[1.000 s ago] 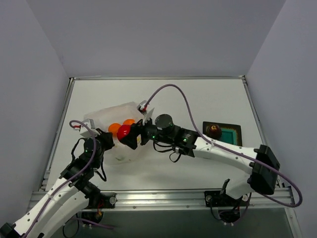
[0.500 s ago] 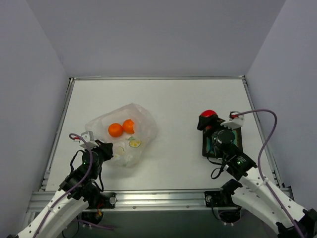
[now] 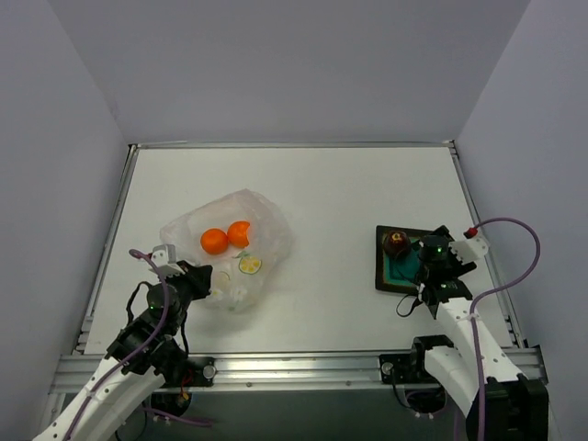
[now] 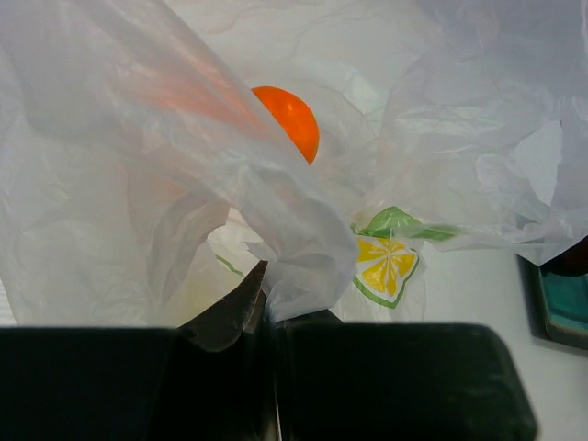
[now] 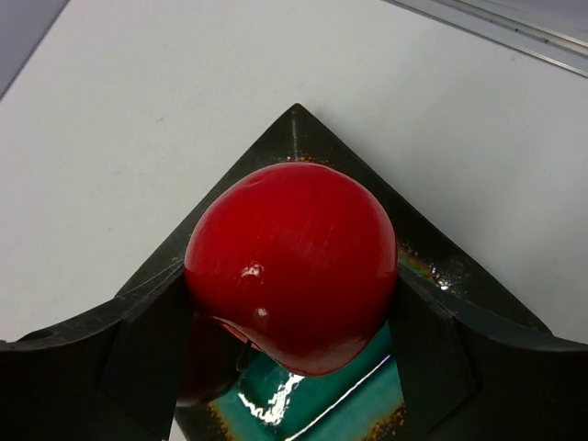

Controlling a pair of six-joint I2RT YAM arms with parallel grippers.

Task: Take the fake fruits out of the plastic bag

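Top view: plastic bag [image 3: 262, 241], translucent and crinkly, lies left on the table [image 3: 349, 184], with two orange balls [image 3: 214, 241] touching inside it. Left gripper [image 3: 197, 278] is at the bag's near edge. Maroon fruit [image 3: 397, 243] sits in the black tray [image 3: 379, 276] on the right. Right gripper [image 3: 427, 266] is over the tray, its load hidden here.
Left wrist: jaws fully closed, pinching a bag fold. One orange ball shows through the film, lemon-slice print [image 4: 384, 266] nearby.
Right wrist: fingers spread wide, clamped on a glossy red fruit [image 5: 289, 266] above the tray's back right corner.
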